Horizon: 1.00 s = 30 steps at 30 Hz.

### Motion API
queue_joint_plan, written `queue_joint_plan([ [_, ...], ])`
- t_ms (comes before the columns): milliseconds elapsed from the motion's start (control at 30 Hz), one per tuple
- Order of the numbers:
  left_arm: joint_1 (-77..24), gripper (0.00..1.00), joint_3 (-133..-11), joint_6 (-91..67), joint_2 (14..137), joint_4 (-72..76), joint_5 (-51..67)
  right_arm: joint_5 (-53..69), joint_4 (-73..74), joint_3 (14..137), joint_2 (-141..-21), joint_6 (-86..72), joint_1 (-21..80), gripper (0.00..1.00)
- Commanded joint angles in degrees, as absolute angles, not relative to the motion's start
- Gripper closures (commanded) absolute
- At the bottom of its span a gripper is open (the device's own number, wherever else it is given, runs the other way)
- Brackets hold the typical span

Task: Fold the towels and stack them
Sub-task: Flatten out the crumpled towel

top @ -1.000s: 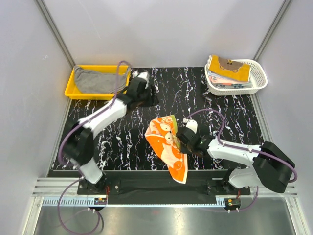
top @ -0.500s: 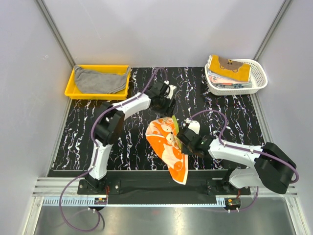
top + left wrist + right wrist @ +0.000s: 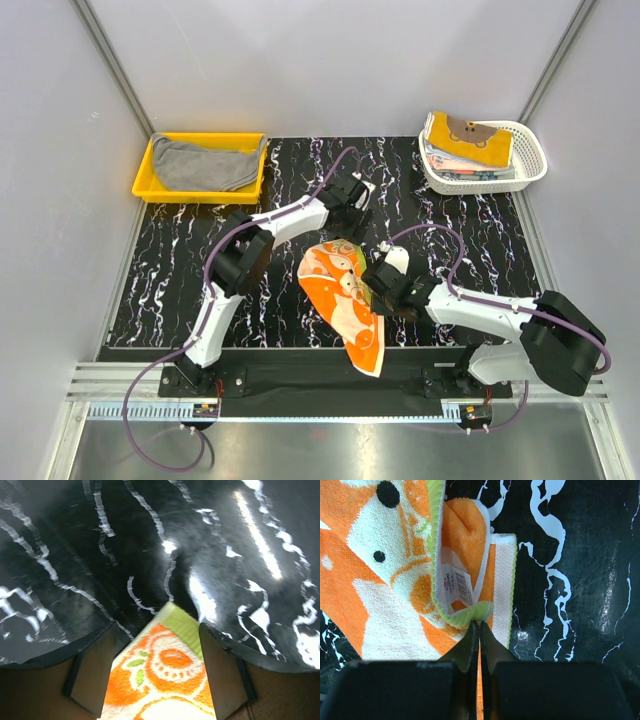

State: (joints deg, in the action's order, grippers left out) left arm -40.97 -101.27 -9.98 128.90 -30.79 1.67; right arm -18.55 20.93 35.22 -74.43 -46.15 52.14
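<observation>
Even, bright overhead light leaves us only soft shadows on the black counter (image 3: 160,260). At our left wrist, white glare streaks and blur smear it; the orange towel (image 3: 385,595) is crisp, the open fingers around it dark, unfocused.

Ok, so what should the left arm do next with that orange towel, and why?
Probably close the left fingers on the orange towel at its green-edged corner. That corner lies between the open fingers in the left wrist view, and the right fingers are shut on another edge, so both arms could then spread it flat for folding.
</observation>
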Motion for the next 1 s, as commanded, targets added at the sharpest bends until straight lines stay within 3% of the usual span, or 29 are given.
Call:
queue_joint_plan([
  [0,-40.78,0.3,-102.22,-13.09,129.11,-30.5,-4.66,-19.95,21.53,36.39,-72.95,-46.76,52.47,1.0],
  [700,-40.69,0.74,-94.4,-13.97,125.77,-27.51,5.7,-21.27,21.88,38.49,-73.65,-44.65,51.42,1.0],
  [800,-40.61,0.83,-93.87,-14.24,125.07,-27.33,5.89,-21.62,22.5,39.64,-73.74,-43.6,50.89,1.0],
  [900,-40.52,1.0,-93.87,-14.68,123.67,-26.72,5.28,-21.71,22.85,40.6,-73.39,-42.63,50.01,1.0],
  [967,-40.34,1.0,-93.52,-15.2,122.44,-26.19,4.05,-21.8,23.55,40.96,-73.13,-42.19,49.4,1.0],
])
